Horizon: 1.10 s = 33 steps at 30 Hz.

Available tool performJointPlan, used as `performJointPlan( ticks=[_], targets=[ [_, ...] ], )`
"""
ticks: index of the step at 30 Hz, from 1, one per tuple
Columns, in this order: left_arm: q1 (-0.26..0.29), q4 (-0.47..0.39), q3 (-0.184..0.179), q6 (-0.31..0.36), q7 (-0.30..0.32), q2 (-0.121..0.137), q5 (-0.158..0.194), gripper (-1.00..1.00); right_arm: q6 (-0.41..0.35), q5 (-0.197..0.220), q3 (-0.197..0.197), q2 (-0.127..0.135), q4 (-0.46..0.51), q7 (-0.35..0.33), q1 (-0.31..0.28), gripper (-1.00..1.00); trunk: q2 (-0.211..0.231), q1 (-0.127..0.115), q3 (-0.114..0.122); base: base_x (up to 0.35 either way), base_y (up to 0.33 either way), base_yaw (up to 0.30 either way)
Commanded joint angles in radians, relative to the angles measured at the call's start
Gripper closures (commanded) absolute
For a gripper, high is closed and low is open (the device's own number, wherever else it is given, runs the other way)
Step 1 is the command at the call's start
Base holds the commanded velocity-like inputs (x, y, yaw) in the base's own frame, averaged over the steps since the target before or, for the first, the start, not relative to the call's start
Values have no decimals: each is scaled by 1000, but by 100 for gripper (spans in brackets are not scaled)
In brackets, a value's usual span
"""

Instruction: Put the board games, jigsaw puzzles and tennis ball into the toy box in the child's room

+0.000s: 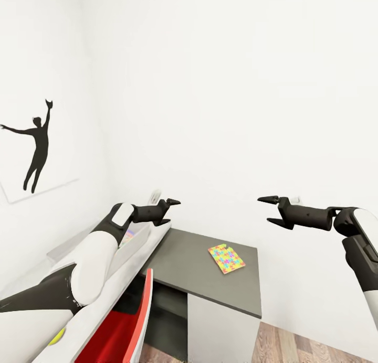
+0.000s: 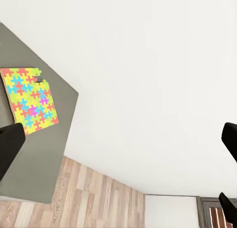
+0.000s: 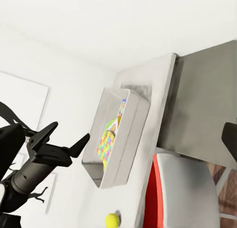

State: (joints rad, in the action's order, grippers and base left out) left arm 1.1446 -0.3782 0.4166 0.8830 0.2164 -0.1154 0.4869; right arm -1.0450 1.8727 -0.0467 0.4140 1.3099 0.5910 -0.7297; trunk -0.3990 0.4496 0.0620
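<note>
Left arm (image 1: 79,279): lying nearest the camera, white and black, reaching over the white tabletop (image 1: 105,310). Left tool (image 1: 167,204): hovering empty, jaws standing wide. Right tool (image 1: 270,211): hovering empty near the wall, jaws wide. Toy box (image 3: 118,139): sitting on the tabletop, holding one jigsaw puzzle (image 3: 109,139). Second jigsaw puzzle (image 1: 226,258): lying flat on the dark grey side cabinet (image 1: 205,284). Tennis ball (image 3: 112,220): resting on the tabletop near the red chair (image 1: 123,331).

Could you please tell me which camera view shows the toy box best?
The right wrist view: the toy box shows whole there, a jigsaw puzzle inside. The head view gives just part of its wall behind the left arm.
</note>
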Motion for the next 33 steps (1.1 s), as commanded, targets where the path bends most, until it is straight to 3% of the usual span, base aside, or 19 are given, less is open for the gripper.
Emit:
performJointPlan(
  ticks=[1,23,33],
  targets=[
    [0,-1,8,5,4,-1,-8,-100,-2,10,-1,1,-1,10,0,-100,-1,0,-2,-5,0,0],
    [0,-1,7,-1,4,-3,-8,-100,-2,8,0,25,-55,10,0,-100,-1,0,-38,-2,-1,0],
    [0,-2,7,-4,3,-1,-8,-100,-2,8,1,30,-64,10,0,-100,-1,0,-54,-85,-125,-40]
  ],
)
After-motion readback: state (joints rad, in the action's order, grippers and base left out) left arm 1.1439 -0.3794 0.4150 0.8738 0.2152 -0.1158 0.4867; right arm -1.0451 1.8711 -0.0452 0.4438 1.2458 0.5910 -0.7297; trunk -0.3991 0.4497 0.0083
